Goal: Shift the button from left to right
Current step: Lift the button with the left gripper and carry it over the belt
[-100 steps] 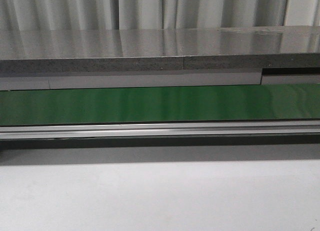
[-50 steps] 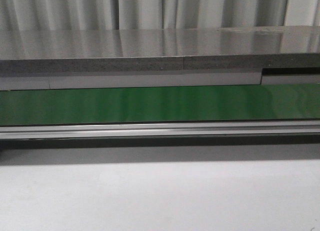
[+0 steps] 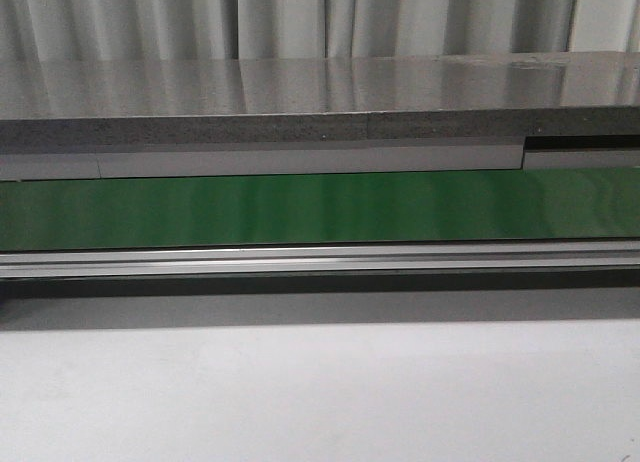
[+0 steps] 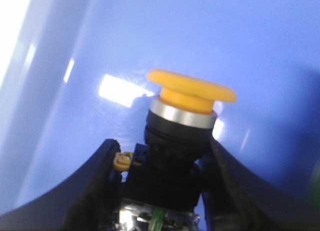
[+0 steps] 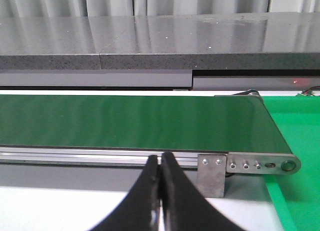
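Note:
In the left wrist view the button (image 4: 187,98) fills the middle: a yellow-orange disc head, a silver ring and a black blocky body. My left gripper (image 4: 162,163) is shut on the button's black body, one dark finger on each side, over a glossy blue surface (image 4: 225,36). In the right wrist view my right gripper (image 5: 160,163) is shut with nothing between its fingers, above the white table and facing the green conveyor belt (image 5: 130,121). Neither gripper nor the button shows in the front view.
A green conveyor belt (image 3: 320,210) with an aluminium rail (image 3: 320,259) runs across the front view, behind the white table (image 3: 320,392). A grey counter (image 3: 320,102) lies beyond. The belt's end roller bracket (image 5: 260,165) and a bright green surface (image 5: 297,141) show at the right of the right wrist view.

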Controlling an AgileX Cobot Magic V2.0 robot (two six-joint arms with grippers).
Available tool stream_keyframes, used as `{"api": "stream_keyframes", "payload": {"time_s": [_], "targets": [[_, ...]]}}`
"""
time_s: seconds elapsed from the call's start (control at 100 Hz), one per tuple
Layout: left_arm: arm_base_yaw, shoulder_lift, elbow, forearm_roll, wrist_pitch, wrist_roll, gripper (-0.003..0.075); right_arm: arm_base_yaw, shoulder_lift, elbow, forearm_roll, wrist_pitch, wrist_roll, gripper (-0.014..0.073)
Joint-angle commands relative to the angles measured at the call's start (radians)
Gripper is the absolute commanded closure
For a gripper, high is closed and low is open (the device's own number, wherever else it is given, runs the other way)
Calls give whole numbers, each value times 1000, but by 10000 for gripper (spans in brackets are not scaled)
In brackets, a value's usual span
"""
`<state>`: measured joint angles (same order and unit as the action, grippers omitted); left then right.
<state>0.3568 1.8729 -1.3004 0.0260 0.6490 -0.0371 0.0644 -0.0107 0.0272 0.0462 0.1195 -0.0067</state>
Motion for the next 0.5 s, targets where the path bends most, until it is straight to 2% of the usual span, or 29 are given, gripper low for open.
{"api": "stream_keyframes", "payload": {"time_s": [0.0,0.25,0.49], "targets": [[-8,-111,-23,-12,-2,-3,740,0,-21,-14,-10,-83,0,661],[-74,-234,-23,-15,65,16,740,0,-21,-14,-10,-83,0,661],[-173,-243,-19,-16,145,27,740,0,-21,-14,-10,-83,0,661]]}}
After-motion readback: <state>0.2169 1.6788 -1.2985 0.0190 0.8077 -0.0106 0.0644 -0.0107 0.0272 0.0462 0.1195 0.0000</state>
